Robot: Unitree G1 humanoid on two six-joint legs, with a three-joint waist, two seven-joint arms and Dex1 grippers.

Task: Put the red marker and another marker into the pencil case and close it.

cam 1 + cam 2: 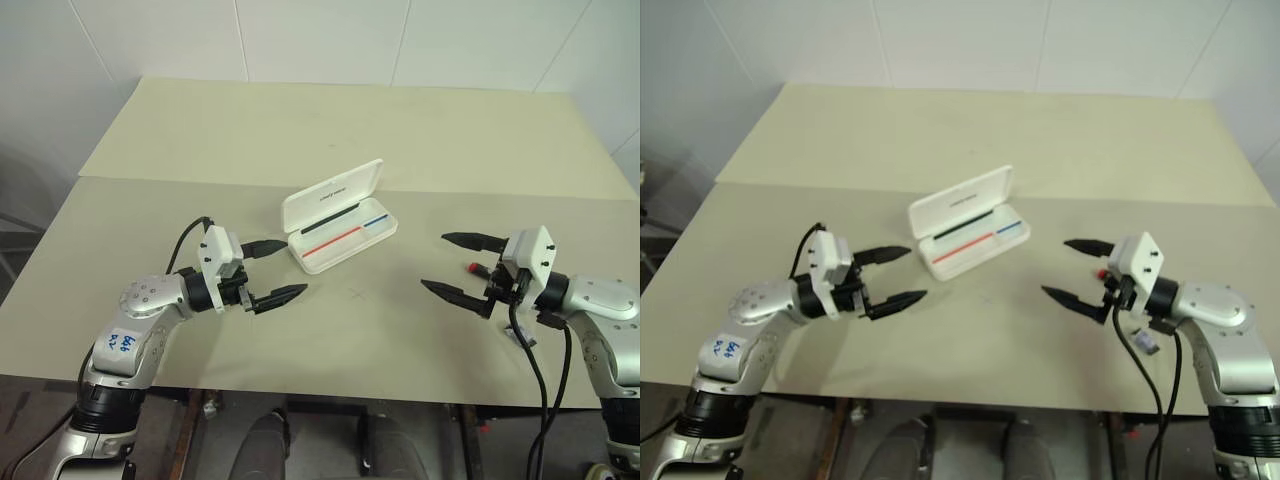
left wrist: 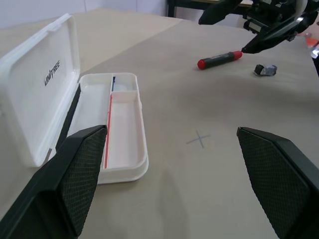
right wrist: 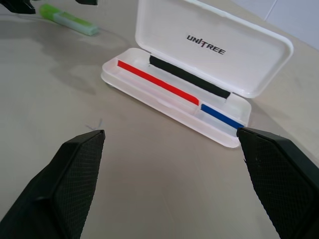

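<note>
A beige table [image 1: 300, 130] spans the frame's middle, a faint pencilled cross [image 1: 358, 294] at center, white wall [image 1: 320, 35] along the top.

Two robot arms in silver-grey metal casing, studded with small dark screws at the rounded joints. The left arm [image 1: 140, 320] carries a white sticker with blue handwritten marks on its upper segment. Each wrist bears a boxy white housing over a black collar, and a black cable loops from it back along the arm; the right arm [image 1: 600, 310] trails its cable down past the elbow. The left gripper [image 1: 275, 272] and right gripper [image 1: 462, 264] each end in two pointed black fingers with cross-hatched inner pads.
</note>
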